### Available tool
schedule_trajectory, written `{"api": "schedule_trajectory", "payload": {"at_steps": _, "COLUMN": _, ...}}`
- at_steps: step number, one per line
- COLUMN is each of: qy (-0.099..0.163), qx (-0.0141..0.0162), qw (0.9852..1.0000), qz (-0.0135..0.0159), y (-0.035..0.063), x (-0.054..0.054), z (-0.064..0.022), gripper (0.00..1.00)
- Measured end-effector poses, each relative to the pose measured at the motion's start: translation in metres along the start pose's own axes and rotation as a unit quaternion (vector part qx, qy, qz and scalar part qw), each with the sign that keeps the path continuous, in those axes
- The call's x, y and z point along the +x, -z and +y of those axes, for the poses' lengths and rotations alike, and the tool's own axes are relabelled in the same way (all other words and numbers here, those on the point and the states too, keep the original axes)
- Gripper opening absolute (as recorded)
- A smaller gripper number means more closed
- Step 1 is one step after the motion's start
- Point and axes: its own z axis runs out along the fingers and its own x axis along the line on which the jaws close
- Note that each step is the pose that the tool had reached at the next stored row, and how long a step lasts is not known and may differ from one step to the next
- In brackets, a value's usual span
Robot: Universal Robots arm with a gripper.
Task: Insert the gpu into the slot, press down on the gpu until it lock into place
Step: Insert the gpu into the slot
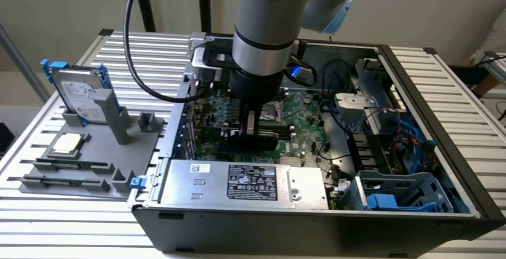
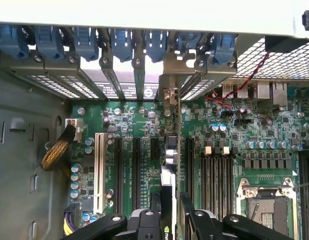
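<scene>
The gpu (image 2: 168, 155), a thin black card seen edge-on, stands upright over the green motherboard (image 2: 139, 125) between black expansion slots. Its metal bracket (image 2: 169, 96) meets the rear openings of the case. My gripper (image 2: 171, 200) is shut on the card, with one black finger (image 2: 155, 207) on each side. The bright-blue slot is hidden beneath the card, and I cannot tell whether the card is seated. In the exterior view my gripper (image 1: 255, 130) reaches down into the open case, and the gpu (image 1: 257, 143) is low against the board.
A silver labelled power-supply box (image 1: 237, 182) lies at the case front. A blue drive cage (image 1: 395, 194) is on the exterior view's right. A grey fixture (image 1: 95, 152) holding a hard drive (image 1: 79, 93) stands outside. Blue retention clips (image 2: 119, 42), a white slot (image 2: 99, 170) and memory slots (image 2: 217, 175) surround the card.
</scene>
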Motion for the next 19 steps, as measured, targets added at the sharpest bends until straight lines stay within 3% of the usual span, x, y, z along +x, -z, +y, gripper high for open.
{"api": "schedule_trajectory", "payload": {"at_steps": 9, "qy": 0.0, "qx": -0.0042, "qw": 1.0, "qz": 0.0003, "y": -0.0003, "x": 0.0, "z": -0.0001, "gripper": 0.26}}
{"api": "schedule_trajectory", "payload": {"at_steps": 17, "qy": -0.001, "qx": -0.0128, "qw": 0.9999, "qz": 0.0008, "y": 0.0018, "x": -0.0001, "z": -0.001, "gripper": 0.26}}
{"api": "schedule_trajectory", "payload": {"at_steps": 19, "qy": -0.001, "qx": -0.0131, "qw": 0.9999, "qz": 0.0009, "y": 0.002, "x": -0.0002, "z": -0.002, "gripper": 0.26}}
